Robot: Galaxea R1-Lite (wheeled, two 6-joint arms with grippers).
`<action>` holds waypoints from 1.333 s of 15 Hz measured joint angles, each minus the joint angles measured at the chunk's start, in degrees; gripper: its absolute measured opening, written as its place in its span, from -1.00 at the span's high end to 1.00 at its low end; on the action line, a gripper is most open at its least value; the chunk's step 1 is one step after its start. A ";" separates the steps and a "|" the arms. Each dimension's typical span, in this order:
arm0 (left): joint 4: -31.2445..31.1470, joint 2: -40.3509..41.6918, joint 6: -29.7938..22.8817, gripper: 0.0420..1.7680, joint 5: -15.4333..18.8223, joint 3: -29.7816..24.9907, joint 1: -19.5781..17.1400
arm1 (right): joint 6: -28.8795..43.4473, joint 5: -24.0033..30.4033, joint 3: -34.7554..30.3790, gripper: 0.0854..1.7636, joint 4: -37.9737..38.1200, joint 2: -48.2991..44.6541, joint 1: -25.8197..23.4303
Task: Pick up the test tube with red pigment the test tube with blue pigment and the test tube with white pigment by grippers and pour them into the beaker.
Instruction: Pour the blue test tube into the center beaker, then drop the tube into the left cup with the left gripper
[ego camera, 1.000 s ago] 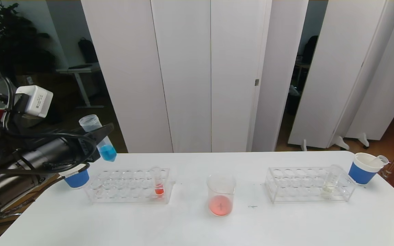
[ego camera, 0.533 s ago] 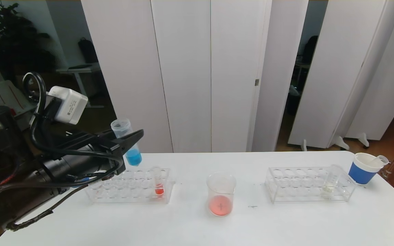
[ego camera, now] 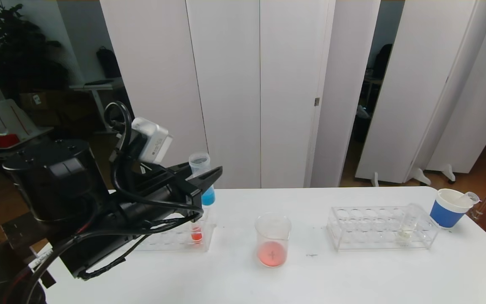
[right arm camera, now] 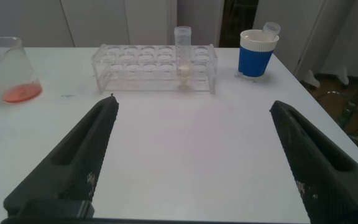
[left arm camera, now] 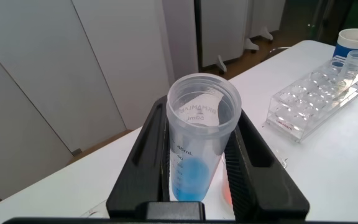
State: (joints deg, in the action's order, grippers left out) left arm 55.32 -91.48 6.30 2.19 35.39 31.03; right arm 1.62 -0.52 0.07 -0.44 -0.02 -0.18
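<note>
Since the earlier frames our left pincer has travelled from the left end of the bench toward the middle, carrying the test tube with blue pigment, which it holds firmly clamped between both fingers. We see the tube nearly upright, its open mouth above the fingers and the blue liquid below them. From this pincer the beaker lies to the right, lower and nearer to us, not yet under the tube; it holds a thin red layer at its bottom. Just under the pincer stands a rack with a red tube. Our right pincer waits wide open and empty, and beyond it the test tube with white pigment stands upright in the other rack.
</note>
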 joint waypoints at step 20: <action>26.48 -25.31 28.81 0.36 20.07 5.64 4.50 | 0.00 0.01 0.02 -0.98 0.02 0.00 0.00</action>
State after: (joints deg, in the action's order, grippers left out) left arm 81.80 -116.79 35.11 22.26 41.03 35.52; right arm 1.62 -0.51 0.10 -0.41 -0.02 -0.18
